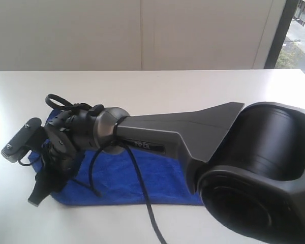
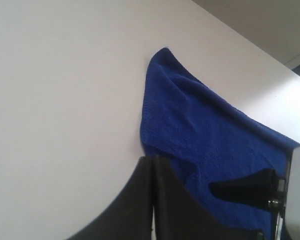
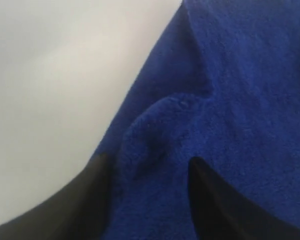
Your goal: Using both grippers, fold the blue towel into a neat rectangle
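1. Blue towel lies on the white worktop, left of centre in the exterior view. It is partly hidden under the right arm, which reaches across it.
2. Right gripper: fingers apart, astride a raised hump of cloth and not clamped on it. Left gripper: fingers together with nothing between them, near the towel's edge.
3. Risk: terry pile may catch a right finger as it lifts, pulling the hump up and spoiling the fold.
4. Risk: the black cable hangs across the towel, so arm travel could drag the cloth askew.
5. Risk: nothing pins the towel, so it may slide on the smooth worktop.
6. Views:
   - Both wrist views show the hump.
   - Only the left wrist view shows the towel's pointed corner, which suggests the edges are not squared.
   - The exterior view gives the overall lay, but the arm masks the middle, and I cannot pick out the left gripper there.
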Motion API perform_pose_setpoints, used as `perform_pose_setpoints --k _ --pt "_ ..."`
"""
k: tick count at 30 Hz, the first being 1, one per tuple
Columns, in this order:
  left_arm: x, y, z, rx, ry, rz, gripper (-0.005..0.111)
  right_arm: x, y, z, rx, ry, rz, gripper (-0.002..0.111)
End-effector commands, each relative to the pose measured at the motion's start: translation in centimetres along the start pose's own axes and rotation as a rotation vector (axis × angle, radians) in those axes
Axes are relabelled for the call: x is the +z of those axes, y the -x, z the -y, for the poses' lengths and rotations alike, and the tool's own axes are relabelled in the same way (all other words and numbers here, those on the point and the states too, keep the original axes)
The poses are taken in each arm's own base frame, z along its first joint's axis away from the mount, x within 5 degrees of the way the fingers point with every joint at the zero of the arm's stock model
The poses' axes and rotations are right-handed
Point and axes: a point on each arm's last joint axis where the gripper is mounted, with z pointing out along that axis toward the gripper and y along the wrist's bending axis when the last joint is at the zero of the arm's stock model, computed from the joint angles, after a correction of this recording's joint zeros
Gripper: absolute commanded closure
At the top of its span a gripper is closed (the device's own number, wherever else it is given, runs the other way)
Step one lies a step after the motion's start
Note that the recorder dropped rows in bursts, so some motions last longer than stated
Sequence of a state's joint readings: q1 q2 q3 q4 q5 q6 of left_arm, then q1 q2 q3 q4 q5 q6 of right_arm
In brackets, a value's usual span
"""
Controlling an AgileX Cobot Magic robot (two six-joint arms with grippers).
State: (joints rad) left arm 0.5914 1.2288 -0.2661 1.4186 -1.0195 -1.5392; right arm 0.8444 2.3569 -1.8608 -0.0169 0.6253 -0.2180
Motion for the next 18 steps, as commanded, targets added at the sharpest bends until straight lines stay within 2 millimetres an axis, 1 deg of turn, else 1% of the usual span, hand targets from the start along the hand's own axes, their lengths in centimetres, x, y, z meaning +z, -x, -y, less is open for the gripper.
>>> perform_pose_setpoints --k 1,4,7,8,11,12,13,15,17,18 --pt "-0.1 -0.3 0.2 0.017 -0.019 -0.008 0.107 -2.7 1.2 1.0 -0.007 -0.040 0.041 0.052" --pt "0.0 -0.4 0.5 -0.005 -0.050 -0.018 0.107 -5.5 2.2 1.9 -0.027 -0.081 0.088 0.052" --pt "0.5 -0.8 1.1 -0.006 -0.083 -0.053 0.107 -8.2 2.5 3.8 -0.049 -0.150 0.097 0.053" --pt "1.1 -1.4 1.6 0.013 -0.100 -0.103 0.107 -9.6 1.9 5.8 -0.029 -0.202 0.063 0.055" --pt "2.0 -2.5 2.2 0.039 -0.097 -0.189 0.107 -10.7 -0.2 9.2 0.034 -0.243 -0.059 0.061" --pt "2.3 -2.7 2.3 0.037 -0.095 -0.205 0.107 -10.8 -0.9 10.1 0.059 -0.245 -0.100 0.063" --pt "2.8 -3.2 2.8 0.022 -0.114 -0.227 0.107 -11.0 -3.1 12.3 0.112 -0.246 -0.210 0.069" --pt "3.2 -3.3 3.1 0.020 -0.126 -0.240 0.107 -10.9 -4.9 14.2 0.186 -0.230 -0.280 0.075" --pt "3.6 -3.2 3.2 0.034 -0.120 -0.255 0.107 -10.8 -6.1 15.5 0.255 -0.204 -0.304 0.078" --pt "4.1 -3.1 3.2 0.044 -0.104 -0.269 0.105 -10.1 -7.3 16.4 0.300 -0.164 -0.313 0.081"
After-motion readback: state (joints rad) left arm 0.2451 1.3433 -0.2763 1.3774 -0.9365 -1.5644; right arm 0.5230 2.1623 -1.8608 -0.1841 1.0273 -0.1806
